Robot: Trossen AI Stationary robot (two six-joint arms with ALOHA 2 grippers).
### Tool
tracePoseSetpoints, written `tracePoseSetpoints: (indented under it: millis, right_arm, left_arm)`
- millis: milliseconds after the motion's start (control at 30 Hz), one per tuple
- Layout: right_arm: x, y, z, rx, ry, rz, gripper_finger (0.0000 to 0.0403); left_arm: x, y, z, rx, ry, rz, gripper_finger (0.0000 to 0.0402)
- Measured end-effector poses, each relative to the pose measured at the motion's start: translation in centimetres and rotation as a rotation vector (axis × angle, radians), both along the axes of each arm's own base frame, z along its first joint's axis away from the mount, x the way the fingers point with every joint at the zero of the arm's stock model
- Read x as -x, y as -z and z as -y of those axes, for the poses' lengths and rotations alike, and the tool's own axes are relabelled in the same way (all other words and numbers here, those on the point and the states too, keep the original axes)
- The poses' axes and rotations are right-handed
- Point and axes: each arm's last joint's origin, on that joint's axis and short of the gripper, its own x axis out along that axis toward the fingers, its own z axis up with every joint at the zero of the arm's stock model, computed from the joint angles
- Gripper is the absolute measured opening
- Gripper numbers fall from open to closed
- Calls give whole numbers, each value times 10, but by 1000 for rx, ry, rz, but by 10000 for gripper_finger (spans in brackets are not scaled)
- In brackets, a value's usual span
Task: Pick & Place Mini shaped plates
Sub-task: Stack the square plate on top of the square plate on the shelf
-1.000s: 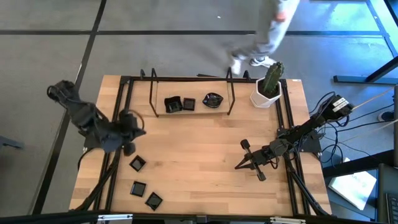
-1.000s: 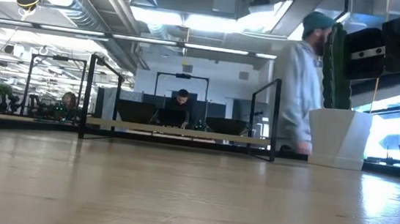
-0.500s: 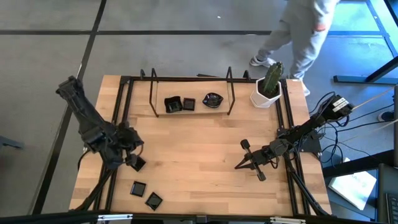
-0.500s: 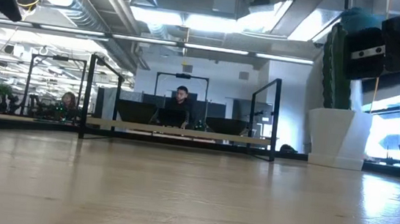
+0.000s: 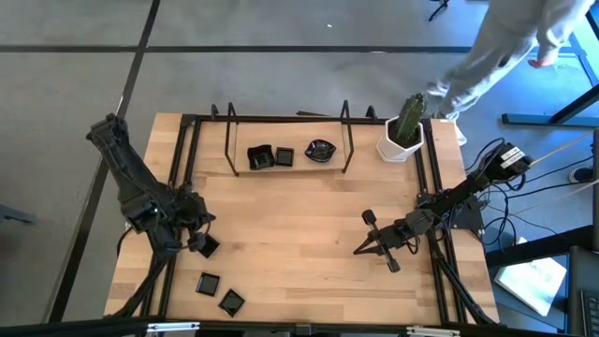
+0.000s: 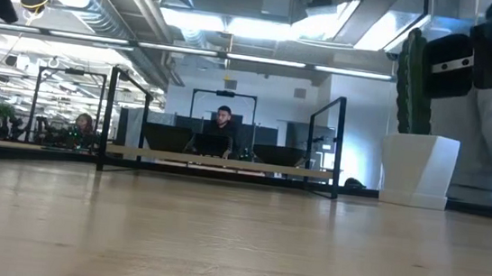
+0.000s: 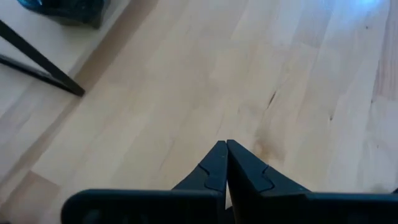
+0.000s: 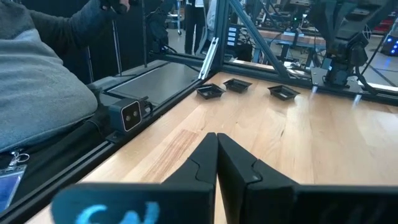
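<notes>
Overhead, left hand (image 5: 194, 241) hangs closed and empty beside three mini shaped plates (image 5: 208, 247); three more (image 5: 284, 156) sit on the rack. Right hand (image 5: 360, 249) closed, empty, mid-worktop (image 5: 290, 215). Left wrist: fingertips (image 7: 226, 147) pressed together. Right wrist shows three plates at a slant.

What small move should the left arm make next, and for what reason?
Probably open the jaws. The left gripper is shut and empty beside a small square plate near the table's left edge, so it cannot take the plate yet. The right gripper waits shut over bare wood.
</notes>
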Motion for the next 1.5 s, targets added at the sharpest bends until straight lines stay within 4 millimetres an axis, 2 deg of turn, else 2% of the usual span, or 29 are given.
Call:
tracePoseSetpoints:
  millis: [233,367,600,767,900,1133,1500]
  right_arm:
    - [0,3,0,19,0,-27,10]
    - [0,4,0,26,-1,-33,10]
    - [0,4,0,23,-1,-30,10]
    - [0,3,0,23,-1,-19,10]
    - [0,1,0,33,-1,0,10]
    - [0,1,0,34,-1,3,10]
    - [0,1,0,33,-1,3,10]
  left_arm:
    - [-4,11,11,51,-49,-102,3]
    - [-10,24,20,58,-75,-227,21]
    - [-19,47,39,110,-108,-444,95]
    - [-29,58,53,165,-87,-448,160]
    - [-36,65,64,193,-29,-438,188]
    - [-42,78,69,154,-36,-464,192]
    - [-55,95,64,92,-47,-555,191]
